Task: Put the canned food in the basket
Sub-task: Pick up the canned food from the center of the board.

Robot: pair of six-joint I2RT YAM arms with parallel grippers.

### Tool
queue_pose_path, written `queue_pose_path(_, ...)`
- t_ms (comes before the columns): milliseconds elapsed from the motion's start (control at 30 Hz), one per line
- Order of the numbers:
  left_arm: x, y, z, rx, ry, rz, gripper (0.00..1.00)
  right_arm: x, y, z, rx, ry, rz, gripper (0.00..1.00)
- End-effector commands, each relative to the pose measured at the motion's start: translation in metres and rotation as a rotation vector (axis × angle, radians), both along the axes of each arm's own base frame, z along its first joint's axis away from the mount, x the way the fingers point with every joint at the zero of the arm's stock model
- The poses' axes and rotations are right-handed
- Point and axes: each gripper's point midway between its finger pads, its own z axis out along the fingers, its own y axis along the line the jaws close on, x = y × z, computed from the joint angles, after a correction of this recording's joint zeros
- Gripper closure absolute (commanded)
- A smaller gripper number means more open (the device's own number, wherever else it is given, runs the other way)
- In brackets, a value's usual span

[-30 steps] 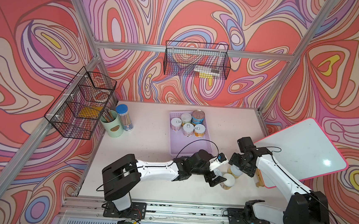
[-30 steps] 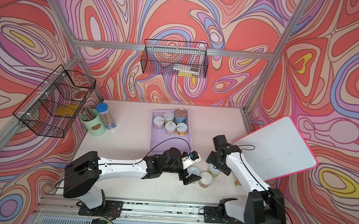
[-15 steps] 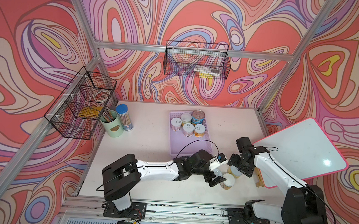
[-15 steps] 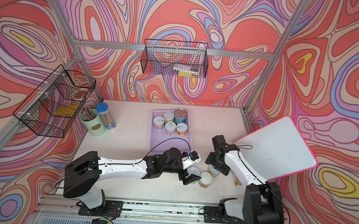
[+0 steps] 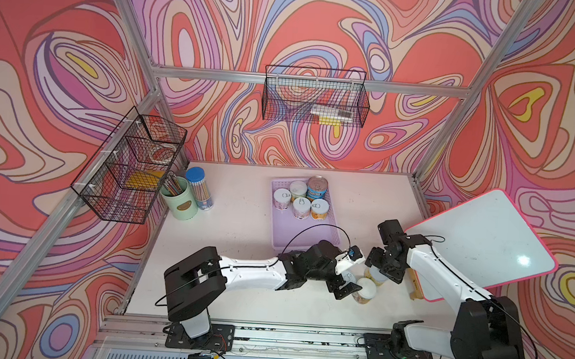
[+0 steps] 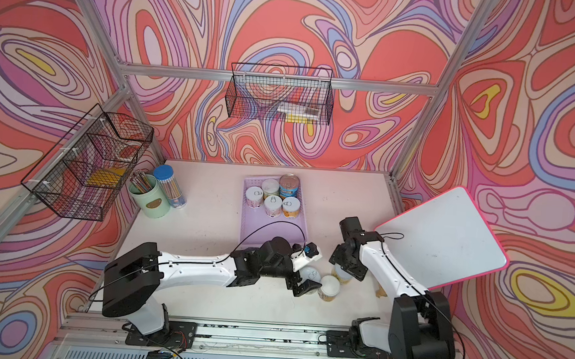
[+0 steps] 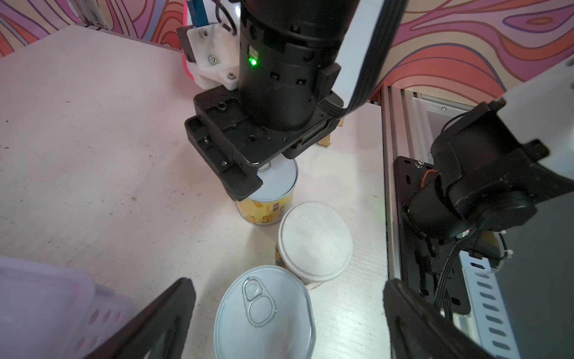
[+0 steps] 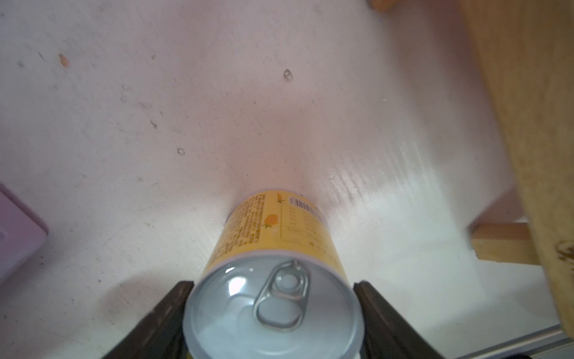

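Our right gripper (image 8: 273, 286) has its two black fingers (image 8: 167, 314) pressed against opposite sides of the yellow can (image 8: 273, 233), which stands upright on the table (image 5: 233, 239). Our left gripper (image 7: 287, 283) is spread wide, with its fingers (image 7: 155, 320) either side of a pull-tab can (image 7: 264, 314) and touching nothing. A plain-lidded can (image 7: 315, 239) stands just beside that one.

The right wrist view best shows the contact on the yellow can. In a top view the gripper body hides it and only part of the can's lid and side shows (image 5: 374, 275). The pull-tab can shows in a top view (image 6: 310, 275).

The yellow label carries a fruit drawing, a barcode and small print that we cannot read.

Beyond the arms lies the lilac basket (image 5: 277, 228). At its far end are the tall blue-and-yellow can (image 5: 316, 189), its lettering too blurred to read, and four short cans (image 5: 301, 207).

Since a second ago our right fingers have drawn in on the yellow can. The three loose cans and our left arm sit as they did.
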Motion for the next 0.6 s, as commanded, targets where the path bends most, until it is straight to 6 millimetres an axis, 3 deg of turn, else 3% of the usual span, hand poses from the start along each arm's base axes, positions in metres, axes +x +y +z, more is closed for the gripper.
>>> queue_pose_path(0,0.001,0.000,0.002,-0.009,-0.008,0.017,0.01,-0.003,-0.002,-0.001,0.001,0.004,-0.006,0.27)
queue_pose_path(267,0.003,0.002,0.015,-0.059,-0.012,0.049,0.01,0.001,-0.004,0.018,-0.011,-0.034,-0.004,0.36)
queue_pose_path(567,0.008,0.002,0.041,-0.111,-0.036,0.068,0.01,0.003,-0.014,0.058,-0.061,-0.105,0.000,0.48)
